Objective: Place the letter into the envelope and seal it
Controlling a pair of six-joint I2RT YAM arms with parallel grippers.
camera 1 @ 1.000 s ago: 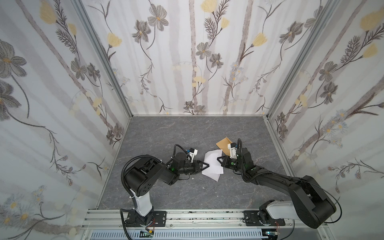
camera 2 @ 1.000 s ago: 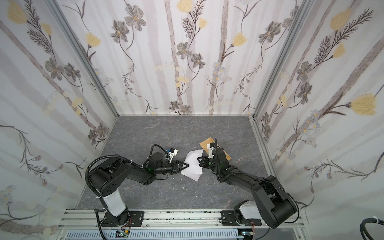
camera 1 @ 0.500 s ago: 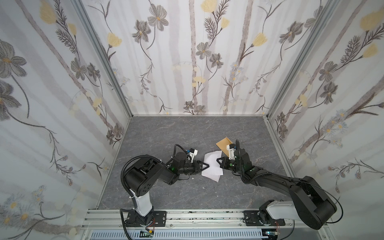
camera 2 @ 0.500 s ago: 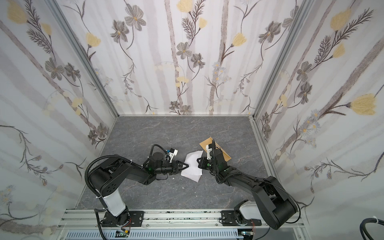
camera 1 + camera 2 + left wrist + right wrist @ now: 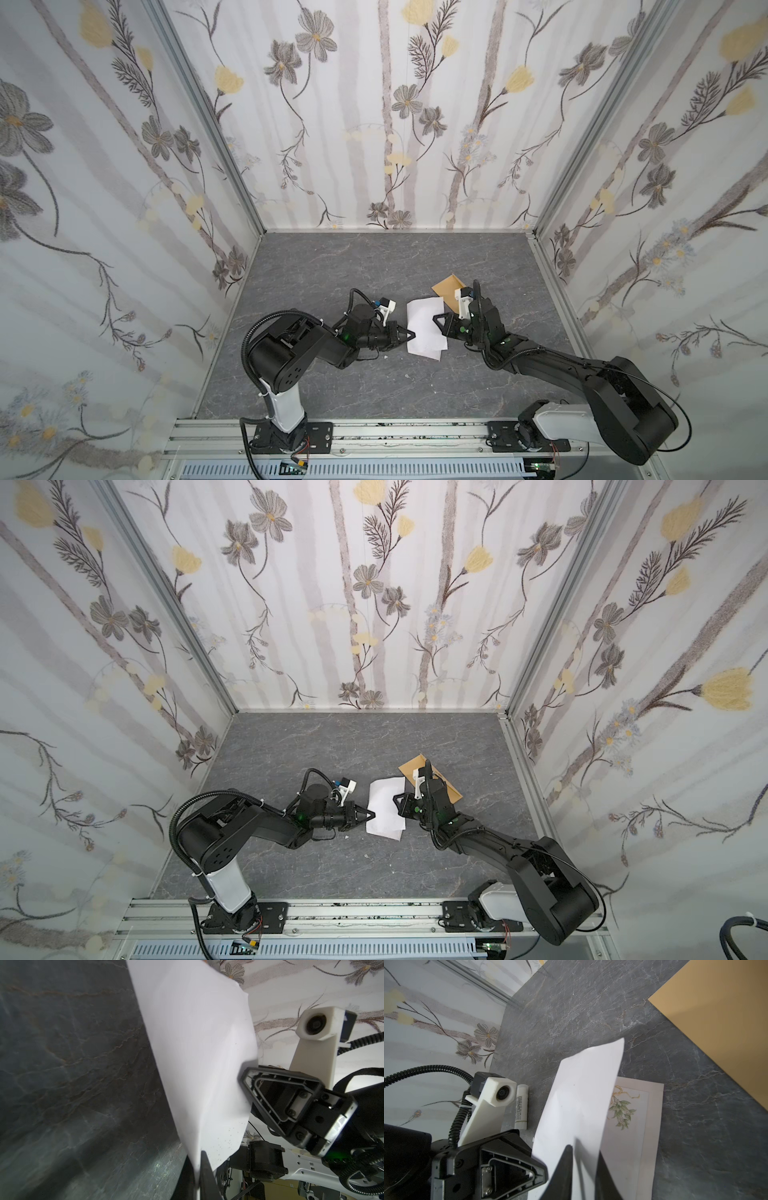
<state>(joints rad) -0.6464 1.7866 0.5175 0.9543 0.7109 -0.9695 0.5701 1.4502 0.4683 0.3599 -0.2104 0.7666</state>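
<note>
The letter (image 5: 424, 328) (image 5: 384, 808) is a white folded sheet in mid-table, between the two grippers. In the right wrist view its upper flap (image 5: 581, 1095) stands raised over the lower part, which has a floral print (image 5: 623, 1111). My left gripper (image 5: 412, 333) (image 5: 198, 1159) is shut on the letter's left edge. My right gripper (image 5: 436, 320) (image 5: 584, 1157) is at the right edge, jaws apart, with the raised flap loose between its fingers. The brown envelope (image 5: 446, 289) (image 5: 716, 1022) lies flat behind the right gripper, partly hidden by the wrist.
A small white tube (image 5: 521, 1105) lies on the grey table (image 5: 374, 266) beside the left wrist camera. Floral walls close in the table on three sides. A metal rail (image 5: 374, 432) with both arm bases runs along the front.
My left gripper has shut on the letter's left edge. My right gripper, shut on the letter before, has parted its jaws. The letter has shifted and turned slightly.
</note>
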